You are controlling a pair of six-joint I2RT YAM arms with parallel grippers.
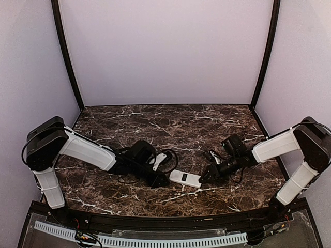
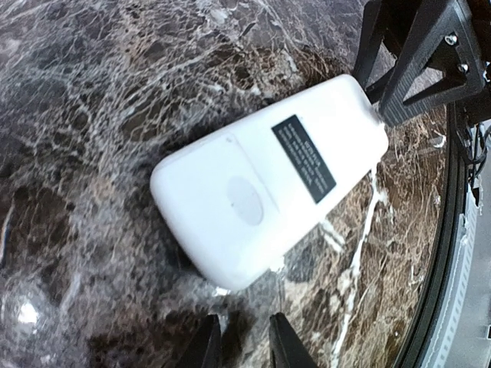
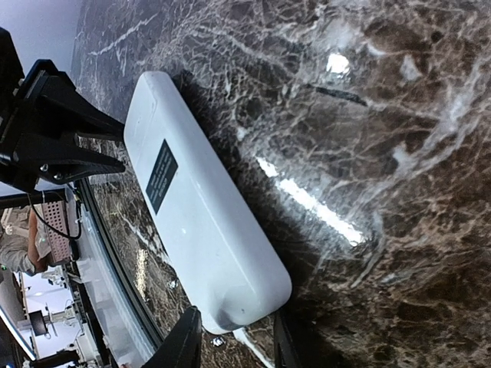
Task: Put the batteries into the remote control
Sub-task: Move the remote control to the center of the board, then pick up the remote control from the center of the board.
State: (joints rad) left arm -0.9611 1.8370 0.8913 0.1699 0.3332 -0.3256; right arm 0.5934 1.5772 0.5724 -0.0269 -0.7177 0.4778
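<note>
The remote control lies flat on the marble table with its plain white back up, showing a black label and a closed cover. It also shows in the left wrist view and the right wrist view. My left gripper is low at its left end, with the jaws slightly apart and empty, just short of the remote. My right gripper is at its right end with the jaws apart; the remote's rounded end sits at the tips. The batteries are out of view.
The dark marble table is closed in by pale walls at the back and both sides. A black rail runs along the near edge. Loose black cables lie by the left wrist.
</note>
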